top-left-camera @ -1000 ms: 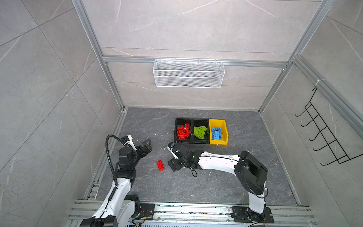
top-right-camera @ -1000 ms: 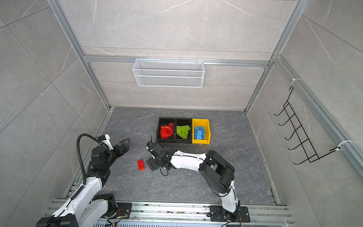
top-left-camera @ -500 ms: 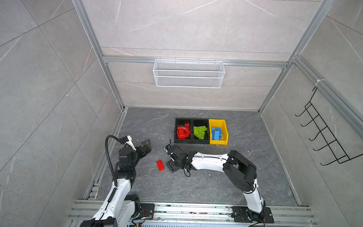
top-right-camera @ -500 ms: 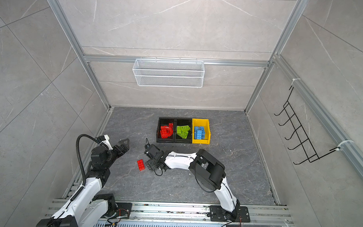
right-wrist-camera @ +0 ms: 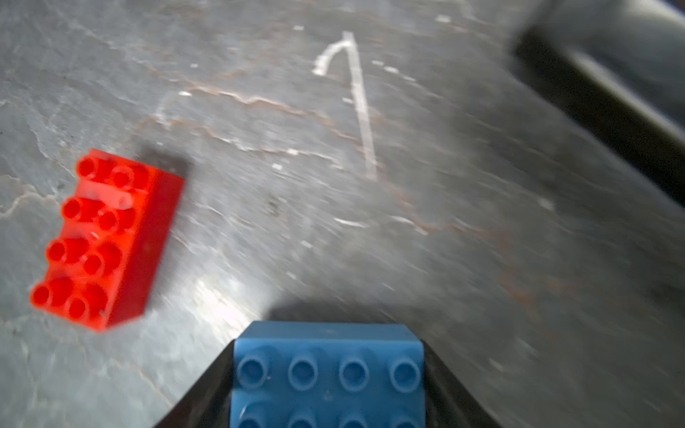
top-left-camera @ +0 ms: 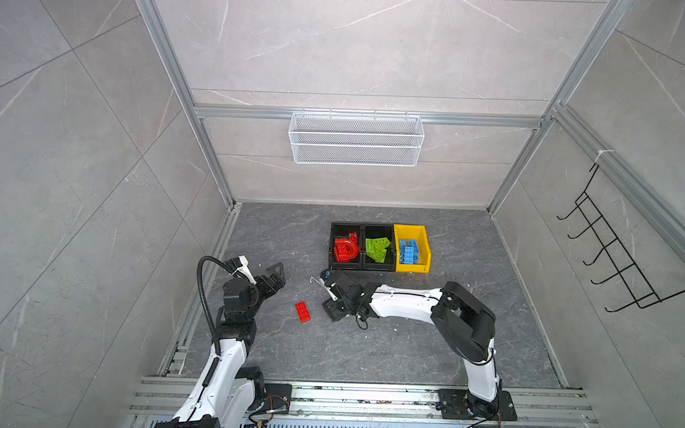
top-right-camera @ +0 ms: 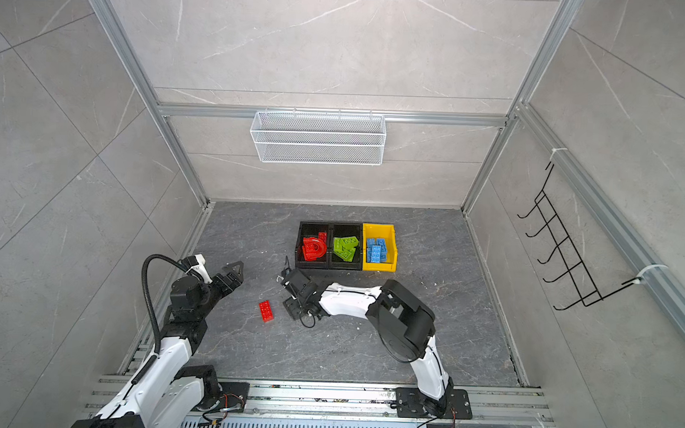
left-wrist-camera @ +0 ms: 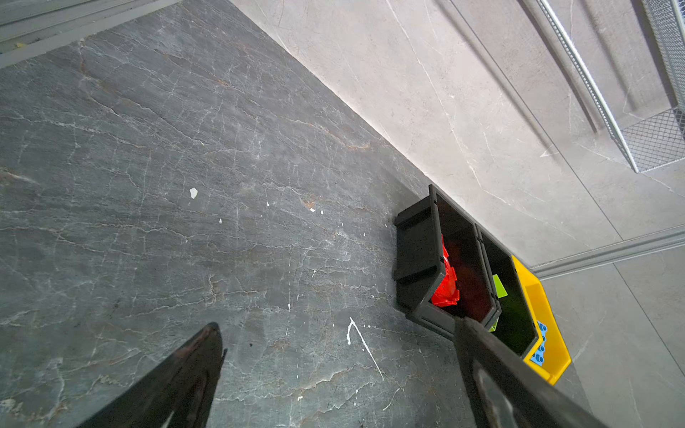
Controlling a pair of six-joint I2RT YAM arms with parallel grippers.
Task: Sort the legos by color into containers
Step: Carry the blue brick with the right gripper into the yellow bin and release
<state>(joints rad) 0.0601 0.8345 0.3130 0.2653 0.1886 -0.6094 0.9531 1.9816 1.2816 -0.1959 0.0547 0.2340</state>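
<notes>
The blue lego sits clamped in the right pincer, with a black finger pressed to each of its sides. It shows sharp in the right wrist view while the bench beneath it is smeared, so it reads as carried just above the surface. Four studs run from one finger to the other, so its long axis seems to span the jaws, though the frame edge cuts off the rest of the brick. In a top view this pincer hangs low, near the front of the left black container, which holds red pieces. The yellow container, where the other blue pieces lie, stands at the right end of the row. It is toward the bench's far edge and to the pincer's right, past the middle black container with the green pieces. The delivery therefore likely calls for a lift and a sideways carry along the row, high enough to clear the rims. One red lego lies loose on the bench just left of the right pincer, its long axis running roughly from far edge to near edge. The left pincer hangs with its jaws spread wide and nothing between them, near that brick on its far-left side. The left arm looks well placed to take it.
</notes>
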